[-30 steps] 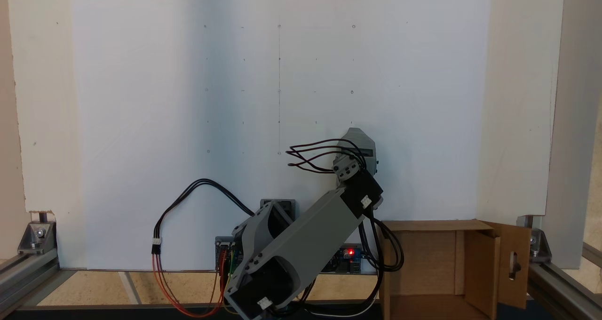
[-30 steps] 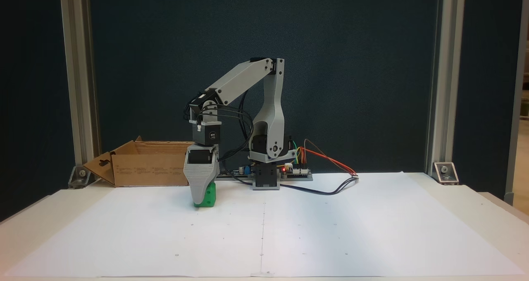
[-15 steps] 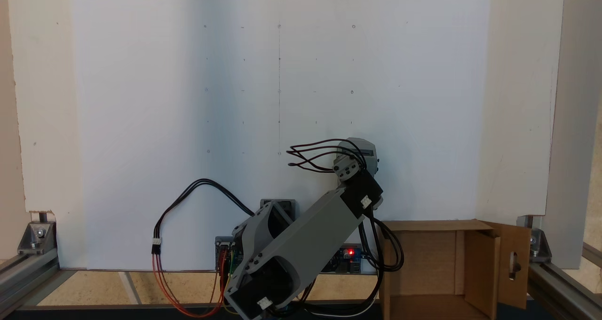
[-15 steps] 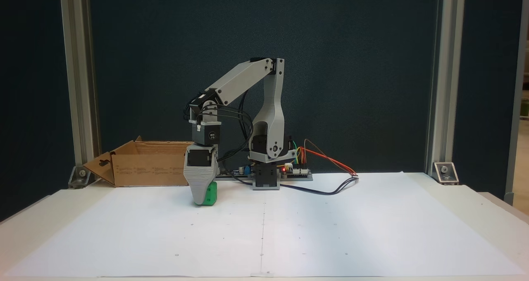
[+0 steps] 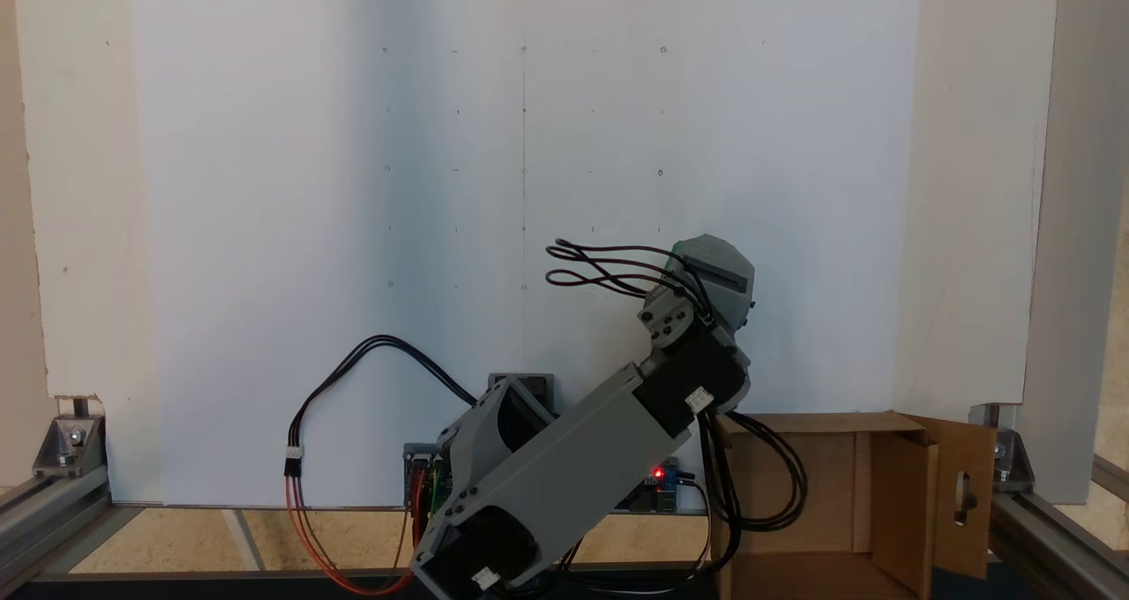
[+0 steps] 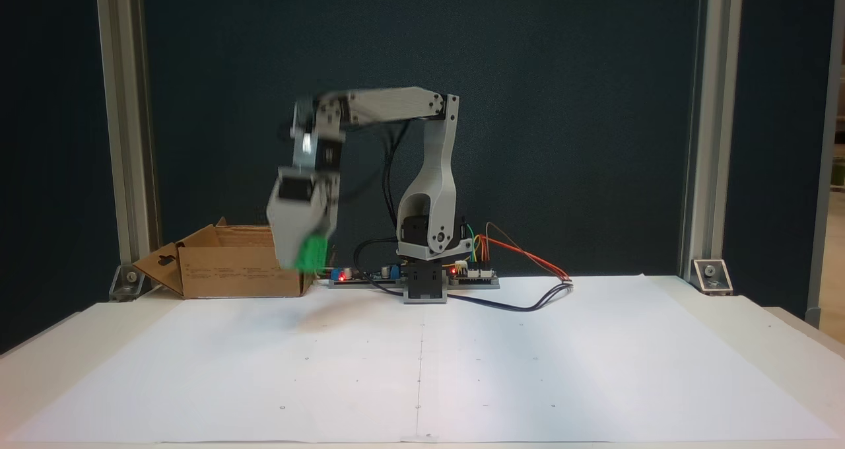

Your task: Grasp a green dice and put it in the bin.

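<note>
The green dice [image 6: 311, 254] hangs in the air, held in my gripper [image 6: 302, 263], which is shut on it and blurred by motion. It is well above the white paper, just in front of the right end of the bin [image 6: 224, 264], a brown cardboard box with a slotted flap on its left. In the fixed view from above, the gripper [image 5: 713, 273] points down and covers the dice. There the bin [image 5: 829, 494] lies at the lower right, just beyond the wrist.
The arm's base [image 6: 429, 264] and a circuit board with coloured wires [image 6: 521, 257] stand at the back edge of the white paper sheet [image 6: 462, 370]. Aluminium frame posts [image 6: 125, 138] rise at both back corners.
The gripper has lifted the green dice off the paper and swung it up and towards the bin. The forearm has risen to about level.
</note>
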Controlling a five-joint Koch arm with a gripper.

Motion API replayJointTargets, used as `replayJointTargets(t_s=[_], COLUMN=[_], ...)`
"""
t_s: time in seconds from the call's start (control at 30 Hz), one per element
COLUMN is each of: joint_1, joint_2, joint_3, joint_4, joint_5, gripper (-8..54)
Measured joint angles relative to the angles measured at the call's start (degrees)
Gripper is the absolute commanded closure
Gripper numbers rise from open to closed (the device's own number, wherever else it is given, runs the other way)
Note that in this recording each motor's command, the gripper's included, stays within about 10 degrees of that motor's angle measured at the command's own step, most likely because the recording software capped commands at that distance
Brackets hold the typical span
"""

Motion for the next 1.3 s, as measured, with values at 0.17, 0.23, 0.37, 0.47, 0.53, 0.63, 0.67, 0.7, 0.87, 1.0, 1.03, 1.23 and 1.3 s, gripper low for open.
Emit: replayJointTargets(t_s=[0.17,0.23,0.37,0.47,0.53,0.63,0.67,0.7,0.87,1.0,1.03,1.23,1.3], joint_1=[-1.76,0.88,11.16,18.63,24.35,33.05,35.68,38.06,46.67,50.8,51.59,56.34,57.66], joint_2=[0.0,0.18,0.09,-1.41,-3.16,-5.54,-6.68,-7.91,-15.21,-22.68,-24.43,-34.72,-36.83], joint_3=[-20.13,-27.69,-38.58,-41.66,-43.51,-43.68,-43.68,-43.68,-43.68,-43.59,-43.59,-43.59,-43.59], joint_4=[17.84,22.41,24.43,24.61,24.61,24.61,24.61,24.61,23.2,19.34,18.19,12.39,11.6], joint_5=[8.09,9.14,12.48,14.33,14.85,15.21,15.21,15.21,15.29,15.29,15.29,15.03,14.85], gripper=[33.9,33.9,33.9,33.9,33.9,33.9,33.9,33.9,33.9,33.9,33.9,33.9,33.9])
